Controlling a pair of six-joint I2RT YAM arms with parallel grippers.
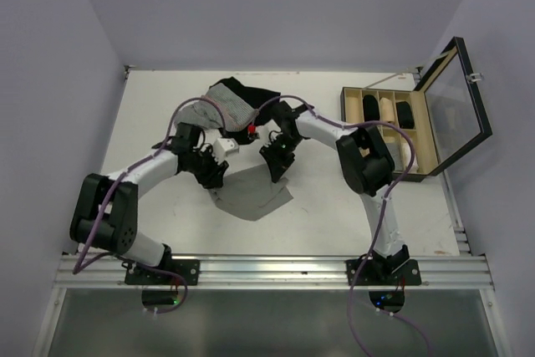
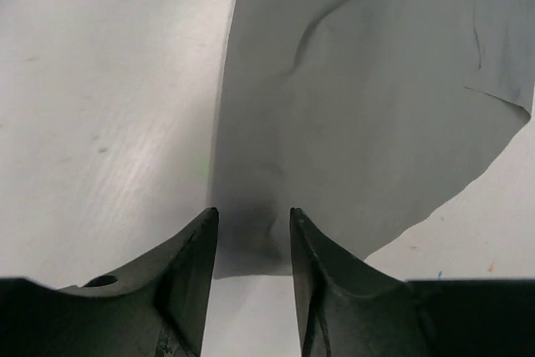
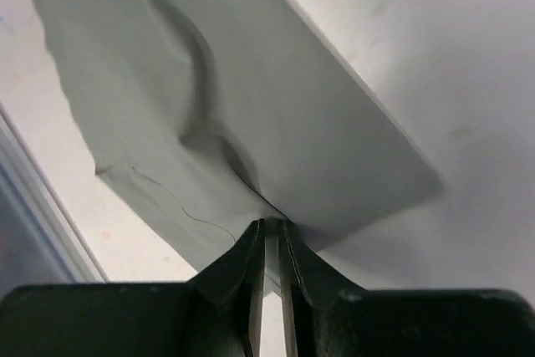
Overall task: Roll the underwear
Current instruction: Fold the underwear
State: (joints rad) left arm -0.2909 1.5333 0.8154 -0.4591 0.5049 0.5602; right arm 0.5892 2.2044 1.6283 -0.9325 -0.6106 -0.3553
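While it lies flat in the middle of the table (image 1: 150,123), the underwear (image 1: 251,196) is easy to spot, plain grey. At its 1 o'clock edge the right gripper (image 3: 270,225) has jaws nearly together, pinching the cloth so a wrinkle runs off. Over at 10 o'clock the left gripper (image 2: 251,216) sits jaws apart, the cloth below them. There's a clothes pile (image 1: 232,99) at 12 and a wooden box (image 1: 389,127), lid up, around 2.
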